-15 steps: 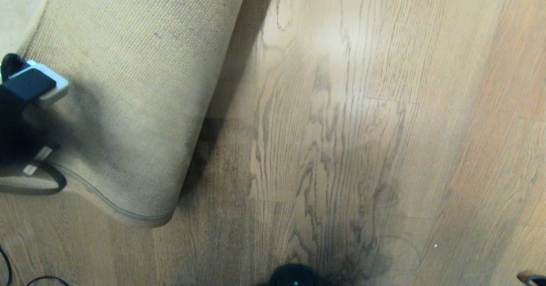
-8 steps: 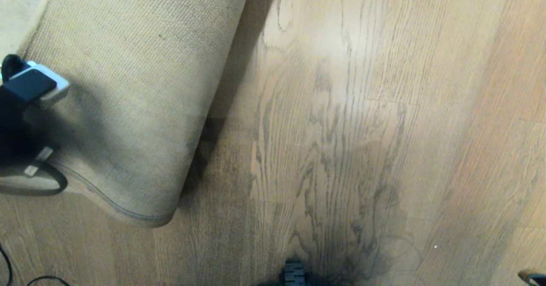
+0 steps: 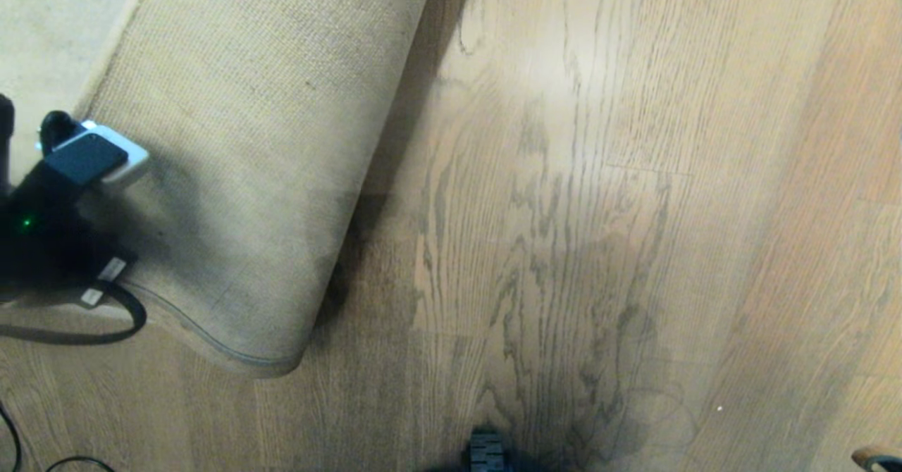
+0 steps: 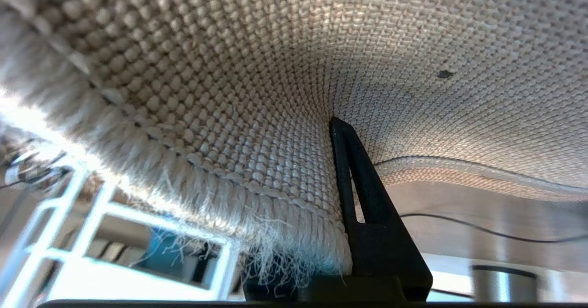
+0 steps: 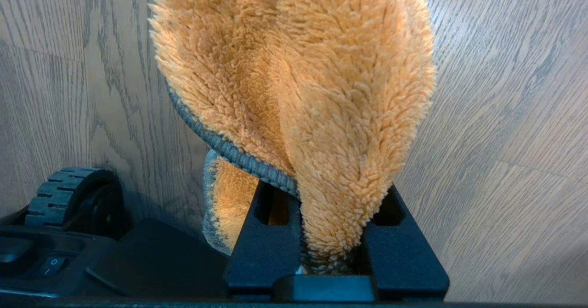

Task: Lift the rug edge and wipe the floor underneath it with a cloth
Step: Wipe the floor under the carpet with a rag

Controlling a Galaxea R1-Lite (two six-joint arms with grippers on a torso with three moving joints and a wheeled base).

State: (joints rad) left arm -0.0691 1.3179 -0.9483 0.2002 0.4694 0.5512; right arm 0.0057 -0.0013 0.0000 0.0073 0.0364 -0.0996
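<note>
Two pincers are at work. The left pincer (image 4: 337, 170) is pressed together on the rug edge (image 3: 211, 342), the thin bound hem of a large pale grey short-pile rug whose tan, burlap-like woven backing faces up in the head view. In the left wrist view one black finger (image 4: 363, 207) lies flat against that coarse weave, with the frayed pile fringe hanging just beside it; the other finger is hidden behind the rug. In the head view the left arm, black with a grey-and-white camera block (image 3: 91, 158) on its wrist, sits at the left border, at the near corner of the turned-over flap. The flap is folded back over the rug's pile side, which shows as a paler strip at the upper left, and it casts a dark shadow along its right side.

The floor (image 3: 599, 211), brown oak-grain wooden planks with darker grain streaks, lies bare to the right of the flap and in front of it. A black cable (image 3: 106, 327) loops on the planks near the left arm.

The right pincer (image 5: 328, 253) pinches the cloth (image 5: 312, 82), a small fluffy orange-tan rag with a grey stitched border, which hangs bunched from between the black fingers above the planks. Beside it a black ribbed wheel (image 5: 69, 193) of the robot's base rests on the floor
</note>
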